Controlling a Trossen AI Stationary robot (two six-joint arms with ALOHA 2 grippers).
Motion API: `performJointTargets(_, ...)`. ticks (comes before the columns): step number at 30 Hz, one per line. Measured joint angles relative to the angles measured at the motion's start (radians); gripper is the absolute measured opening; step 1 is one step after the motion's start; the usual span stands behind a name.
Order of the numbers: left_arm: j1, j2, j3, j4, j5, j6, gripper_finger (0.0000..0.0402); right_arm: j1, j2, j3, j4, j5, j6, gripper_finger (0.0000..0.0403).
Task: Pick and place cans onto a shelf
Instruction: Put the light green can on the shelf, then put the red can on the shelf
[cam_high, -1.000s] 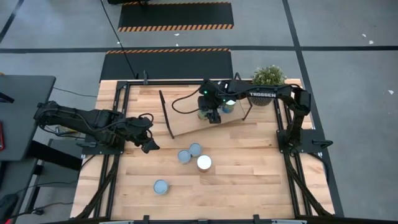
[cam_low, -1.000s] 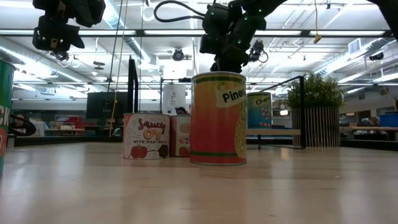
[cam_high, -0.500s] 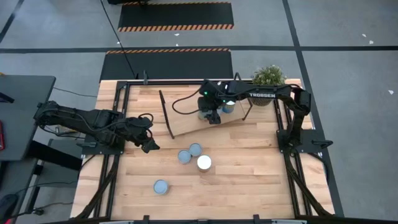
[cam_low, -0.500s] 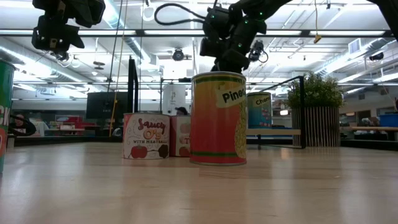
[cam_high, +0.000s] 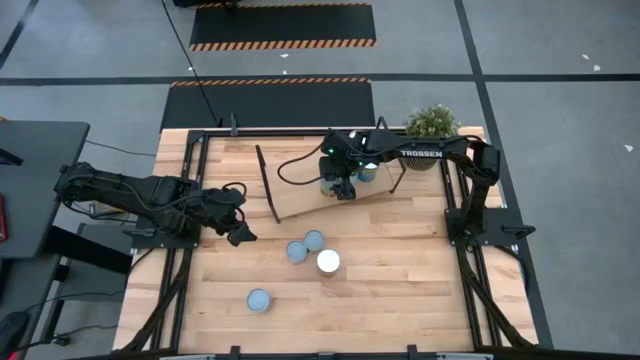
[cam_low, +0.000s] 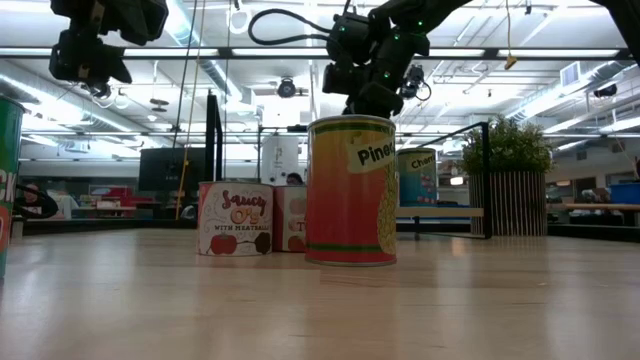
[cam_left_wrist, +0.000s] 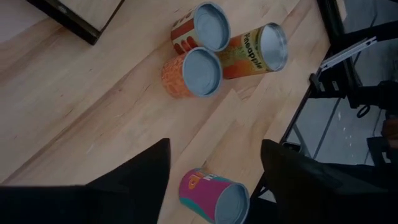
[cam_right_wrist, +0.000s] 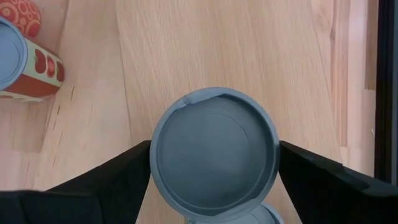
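My right gripper (cam_right_wrist: 214, 163) hangs open over the shelf (cam_high: 300, 205), a light board with black frame ends. Its fingers stand close on either side of a can with a blue-grey top (cam_right_wrist: 214, 134) that stands upright on the board. A second can (cam_high: 366, 172) stands behind it on the shelf, and a red-patterned can (cam_right_wrist: 22, 62) stands to one side. Several cans (cam_high: 315, 250) stand upright on the tabletop, with one more (cam_high: 259, 299) nearer the front. My left gripper (cam_high: 238, 232) hovers open above the table's left side with nothing between its fingers (cam_left_wrist: 149, 174).
A potted plant (cam_high: 432, 122) stands at the table's far right corner behind the shelf. In the low view a tall pineapple can (cam_low: 350, 190) stands with shorter cans (cam_low: 235, 232) beside it. Bare wood lies along the table's right side and near edge.
My right gripper has opened a little over the can on the shelf, which stays standing where it was.
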Motion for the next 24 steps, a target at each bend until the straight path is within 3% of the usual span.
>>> performJointTargets(7, 0.0, 0.0, 0.0, -0.01, 0.007, -0.004, 0.0302, 0.0, 0.0, 0.0, -0.016, 0.004, 0.004, 0.0387)
performJointTargets(12, 0.0, 0.0, 0.0, -0.01, 0.041, 0.001, 0.0302, 0.0, 0.0, 0.0, -0.046, 0.046, 0.005, 0.0394)
performJointTargets(24, 0.0, 0.0, 0.0, -0.01, 0.045, 0.004, 0.0289, 0.0, -0.003, 0.056, -0.09, 0.021, 0.046, 0.0399)
